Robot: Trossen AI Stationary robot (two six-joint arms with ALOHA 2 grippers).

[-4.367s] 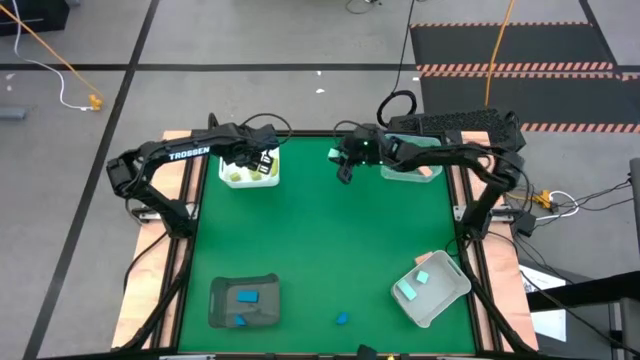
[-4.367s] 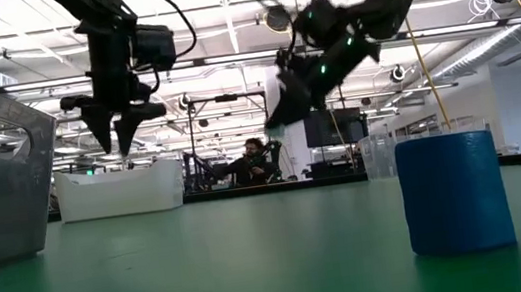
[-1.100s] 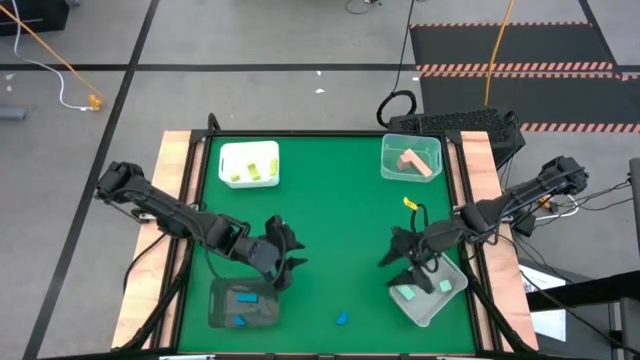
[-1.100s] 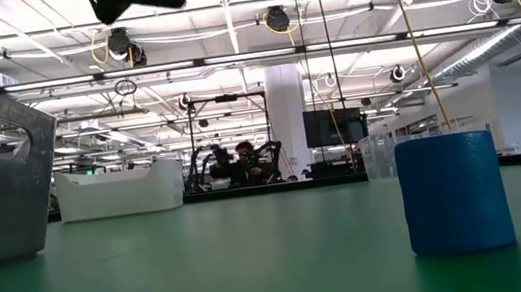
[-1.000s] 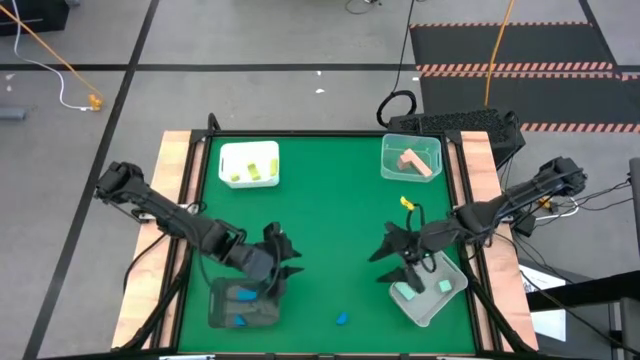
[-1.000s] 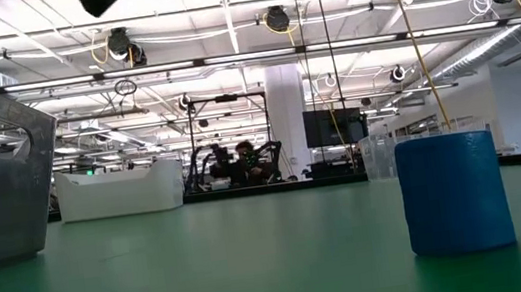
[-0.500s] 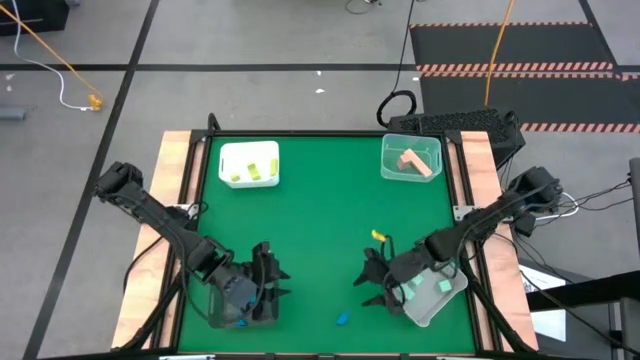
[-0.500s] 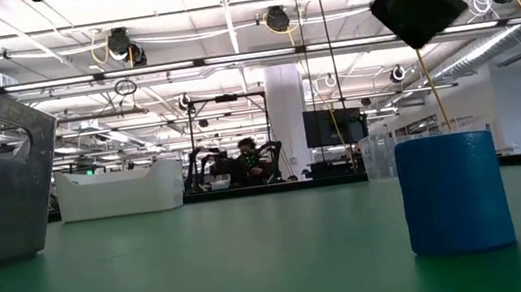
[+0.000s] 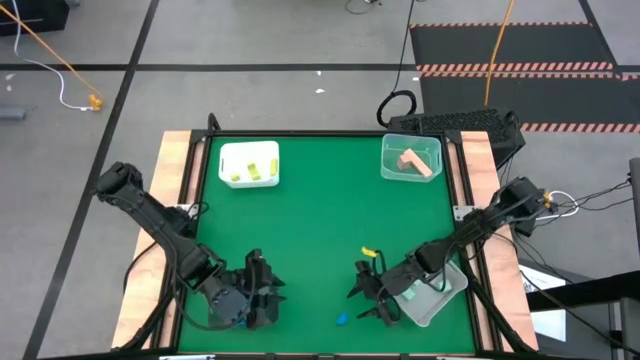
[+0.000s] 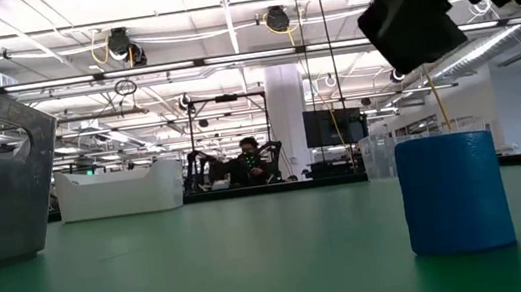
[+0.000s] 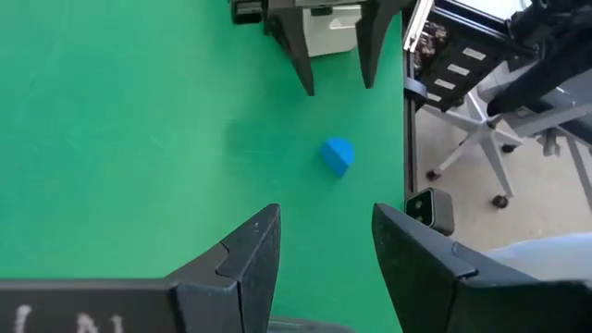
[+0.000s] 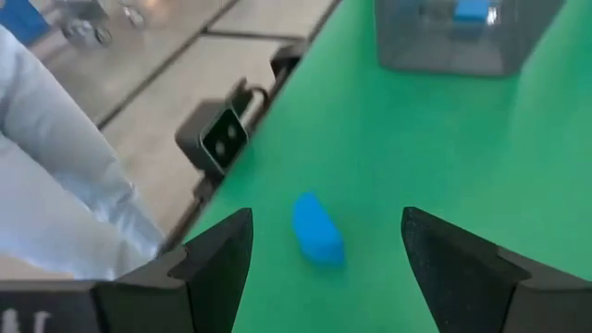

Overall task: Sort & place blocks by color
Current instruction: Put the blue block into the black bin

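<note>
So there's one loose blue block point(image 9: 341, 319) left on the green desk point(image 9: 320, 230), down at the near edge, sitting between the dark tray point(image 9: 215, 318) and the white tray point(image 9: 440, 298). The right gripper point(image 9: 366, 297) hangs just beside it with jaws released and nothing between them, lined up on the block in its wrist view point(image 12: 317, 228). The left gripper point(image 9: 268, 296) is over by the dark tray, jaws also parted and empty, and it's pointing at the same block point(image 11: 338, 154). That's my worry: both arms aimed at one little piece, so they could bump each other, or a finger could clip the block and knock it off the edge, since it's so close. Hard to make out: the block's real shape (looks like a cylinder point(image 10: 454, 192) from the low view). The left arm also covers most of the dark tray from above.
</note>
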